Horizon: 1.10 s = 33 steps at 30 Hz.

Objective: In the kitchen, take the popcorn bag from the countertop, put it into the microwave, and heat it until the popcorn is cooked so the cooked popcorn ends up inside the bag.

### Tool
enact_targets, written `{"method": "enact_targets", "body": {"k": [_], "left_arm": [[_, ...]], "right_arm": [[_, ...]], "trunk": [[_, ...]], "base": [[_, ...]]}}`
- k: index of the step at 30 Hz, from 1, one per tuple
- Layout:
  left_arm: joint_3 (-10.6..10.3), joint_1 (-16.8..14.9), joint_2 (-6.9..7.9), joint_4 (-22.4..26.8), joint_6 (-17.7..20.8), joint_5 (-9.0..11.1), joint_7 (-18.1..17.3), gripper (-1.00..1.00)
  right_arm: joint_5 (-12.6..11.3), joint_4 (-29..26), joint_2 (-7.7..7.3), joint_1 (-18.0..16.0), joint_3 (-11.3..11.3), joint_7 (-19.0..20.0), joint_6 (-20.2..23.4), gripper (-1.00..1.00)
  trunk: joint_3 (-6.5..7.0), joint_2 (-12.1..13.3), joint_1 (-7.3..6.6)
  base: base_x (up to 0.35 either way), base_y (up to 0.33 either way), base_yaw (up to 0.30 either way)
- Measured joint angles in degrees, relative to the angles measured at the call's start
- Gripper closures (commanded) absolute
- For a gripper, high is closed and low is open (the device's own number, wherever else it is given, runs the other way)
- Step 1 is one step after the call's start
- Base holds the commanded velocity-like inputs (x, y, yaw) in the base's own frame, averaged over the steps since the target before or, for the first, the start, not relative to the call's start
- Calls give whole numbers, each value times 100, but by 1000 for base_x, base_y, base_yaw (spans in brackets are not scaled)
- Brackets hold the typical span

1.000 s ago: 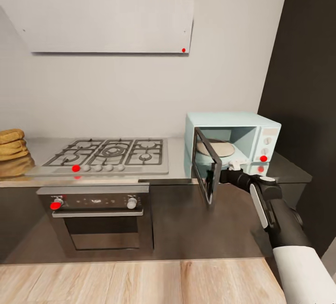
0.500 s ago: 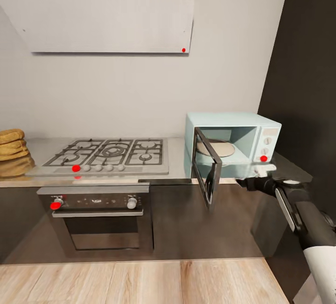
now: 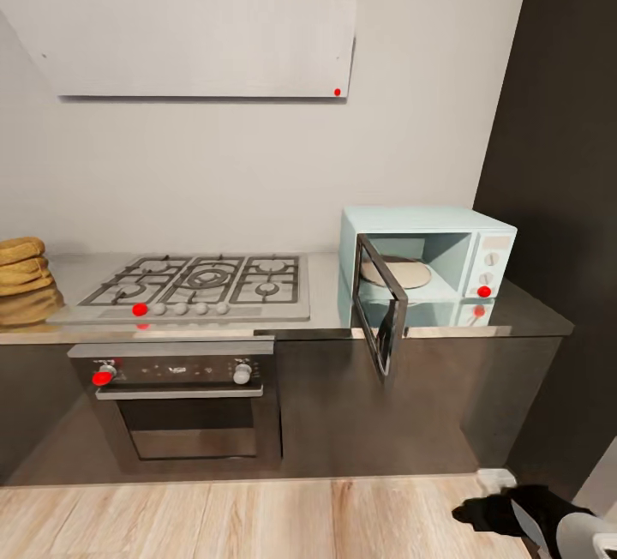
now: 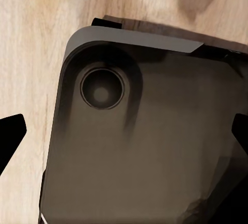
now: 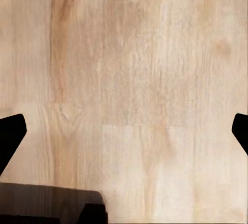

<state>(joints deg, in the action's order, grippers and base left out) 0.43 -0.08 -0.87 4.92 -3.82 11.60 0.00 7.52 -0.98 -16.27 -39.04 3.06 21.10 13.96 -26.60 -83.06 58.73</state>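
Two open grippers: I see my left gripper spread wide over the robot base, right gripper wide above wood floor. Popcorn bag sits on the countertop's far left; microwave door ajar.

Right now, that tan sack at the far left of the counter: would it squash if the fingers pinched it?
Probably. The popcorn bag looks like soft cloth with stacked ridges, so it may fold under a pinch. Its squat, wide shape suggests it won't tip or roll easily on the countertop.
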Motion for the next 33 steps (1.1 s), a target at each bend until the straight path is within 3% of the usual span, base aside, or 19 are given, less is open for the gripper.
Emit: {"method": "enact_targets", "body": {"k": [2, 3, 5, 8, 12, 16, 25, 33], "left_arm": [[1, 0, 0, 2, 0, 0, 0, -100], [0, 0, 0, 1, 0, 0, 0, -100], [1, 1, 0, 1, 0, 0, 0, -100], [0, 0, 0, 0, 0, 0, 0, -100], [4, 0, 0, 0, 0, 0, 0, -100], [2, 1, 0, 6, 0, 0, 0, -100], [2, 1, 3, 0, 0, 8, 0, -100], [2, 0, 1, -1, 0, 9, 0, -100]], "right_arm": [[86, 184, 164, 524, -10, -140, -571, -100], [110, 229, 338, 986, 2, -274, -911, -100], [110, 263, 545, 1904, -9, -560, -1302, -100], [60, 274, 660, 2340, 28, -765, -1449, -100], [-116, 284, 839, 2611, 60, -821, -1457, -100], [-257, 281, 936, 2665, 65, -859, -1446, -100], [-266, 284, 1055, 2683, 59, -1050, -1436, -100], [-266, 286, 1067, 2689, 60, -1215, -1434, -100]], "trunk": [[-1, 0, 0], [-1, 0, 0], [-1, 0, 0], [0, 0, 0], [0, 0, 0], [0, 0, 0], [0, 0, 0], [0, 0, 0]], "base": [[0, 0, 0], [0, 0, 0], [0, 0, 0], [0, 0, 0], [0, 0, 0], [0, 0, 177], [0, 0, 275], [0, 0, 280]]}}
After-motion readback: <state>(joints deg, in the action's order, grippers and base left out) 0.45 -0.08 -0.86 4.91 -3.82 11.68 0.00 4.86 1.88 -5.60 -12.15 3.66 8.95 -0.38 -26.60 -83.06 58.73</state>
